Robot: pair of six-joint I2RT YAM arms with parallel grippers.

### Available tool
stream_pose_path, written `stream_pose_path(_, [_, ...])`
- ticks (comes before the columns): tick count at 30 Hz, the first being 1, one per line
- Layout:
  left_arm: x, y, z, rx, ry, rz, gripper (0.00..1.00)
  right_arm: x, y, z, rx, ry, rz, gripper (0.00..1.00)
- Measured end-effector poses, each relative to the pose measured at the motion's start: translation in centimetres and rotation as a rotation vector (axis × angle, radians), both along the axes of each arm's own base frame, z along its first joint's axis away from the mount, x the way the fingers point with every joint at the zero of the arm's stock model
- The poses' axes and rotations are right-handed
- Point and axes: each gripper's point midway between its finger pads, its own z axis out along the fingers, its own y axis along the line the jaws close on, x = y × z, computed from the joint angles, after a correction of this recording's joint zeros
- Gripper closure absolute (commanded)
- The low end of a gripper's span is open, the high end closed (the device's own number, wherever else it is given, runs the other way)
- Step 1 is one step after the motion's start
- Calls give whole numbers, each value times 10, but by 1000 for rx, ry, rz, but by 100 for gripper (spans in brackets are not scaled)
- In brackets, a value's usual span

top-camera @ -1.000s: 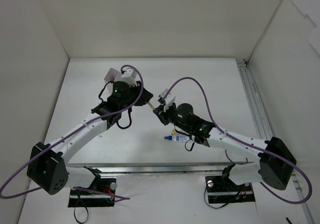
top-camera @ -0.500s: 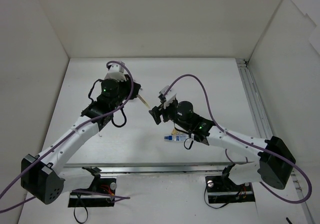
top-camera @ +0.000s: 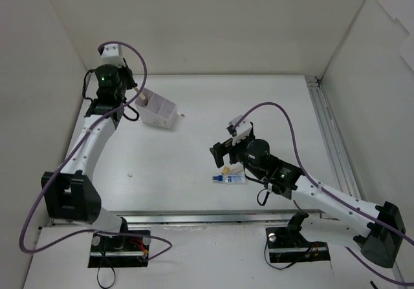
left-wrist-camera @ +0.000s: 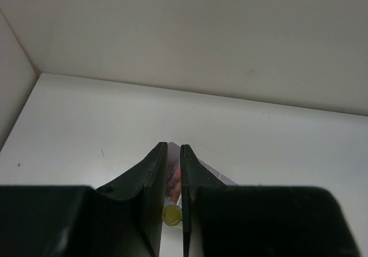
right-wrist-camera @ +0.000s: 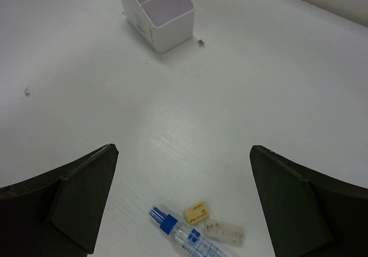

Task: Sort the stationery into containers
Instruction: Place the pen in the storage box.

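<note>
The white divided box (top-camera: 160, 112) stands at the back left; it also shows in the right wrist view as the box (right-wrist-camera: 156, 10). My left gripper (top-camera: 136, 97) hangs at its left end. In the left wrist view the left gripper (left-wrist-camera: 173, 149) is shut, with the round end of a yellow pencil (left-wrist-camera: 172, 214) between its fingers and the box's wall (left-wrist-camera: 214, 174) behind. A blue-and-white tube (top-camera: 228, 179) and tan eraser bits (top-camera: 228, 169) lie at mid table. My right gripper (top-camera: 224, 152) hovers wide open just beyond them. Below the right gripper (right-wrist-camera: 183, 149) lie the tube (right-wrist-camera: 185, 237), a yellow eraser (right-wrist-camera: 196, 211) and a speckled white eraser (right-wrist-camera: 225, 232).
White walls close in the table on the left, back and right. A metal rail (top-camera: 328, 130) runs along the right edge. Small dark specks (right-wrist-camera: 201, 41) lie beside the box.
My left arm has swung from mid table to the back left with the pencil, uncovering the box. My right gripper has opened wide and drawn back toward the near right.
</note>
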Motion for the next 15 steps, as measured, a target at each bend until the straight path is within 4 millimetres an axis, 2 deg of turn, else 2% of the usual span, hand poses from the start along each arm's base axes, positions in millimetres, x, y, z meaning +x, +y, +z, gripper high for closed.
stream_pose_path(3, [27,3,-5,43,8,-28,100,-8,-19,-9,-12,28,-45,2])
stream_pose_path(9, [66,-1,-44,114,78,-83,100,-23,-49,-35,-56,91,-110,2])
stream_pose_path(15, [88,1,-73,139,128,-92,100,-25,-65,-38,-75,106,-164,2])
